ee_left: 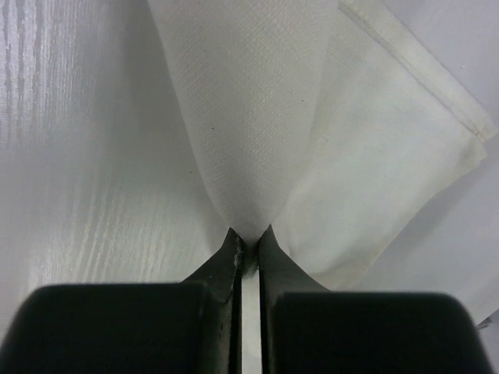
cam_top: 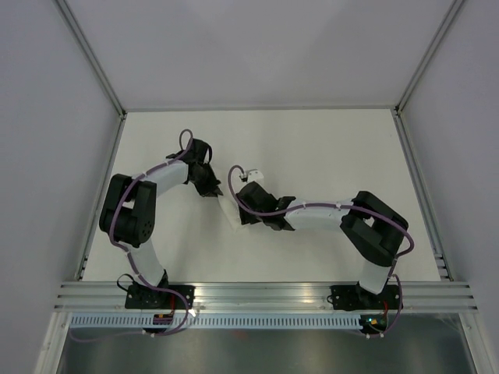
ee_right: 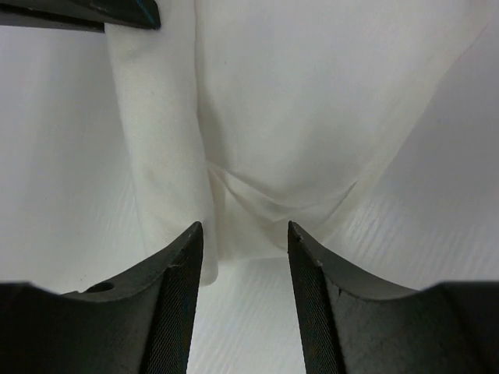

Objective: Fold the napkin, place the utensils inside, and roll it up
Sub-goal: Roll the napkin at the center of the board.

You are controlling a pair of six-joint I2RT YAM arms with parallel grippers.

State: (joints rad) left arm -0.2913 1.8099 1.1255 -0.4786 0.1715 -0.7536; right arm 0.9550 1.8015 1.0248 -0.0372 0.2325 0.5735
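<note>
1. Top external view: left arm (cam_top: 129, 214) reached in over the table (cam_top: 335, 156), its left gripper (cam_top: 209, 183) near mid-table. A strip of the white napkin (cam_top: 227, 210) showed just right of it, between the two wrists. Right arm (cam_top: 374, 234) bent in from the right toward the same spot.
2. Left wrist view: left gripper (ee_left: 248, 238) was closed hard, tips all but meeting, with a pinch of the napkin (ee_left: 257, 117) caught between them. Cloth fanned out from the pinch in a cone. A folded, layered part with a hemmed corner lay to the right on the tabletop.
3. Right wrist view: right gripper (ee_right: 245, 230) stood apart, jaws wide, holding nothing. The napkin (ee_right: 296, 101) lay just ahead of it, creased, its near edge reaching into the gap between the tips; the left tip overlapped the cloth's edge.
4. Same view, top left corner: a dark bar (ee_right: 86, 14) with a teal-tinted end lay across the napkin's far side. Could not tell what it was.
</note>
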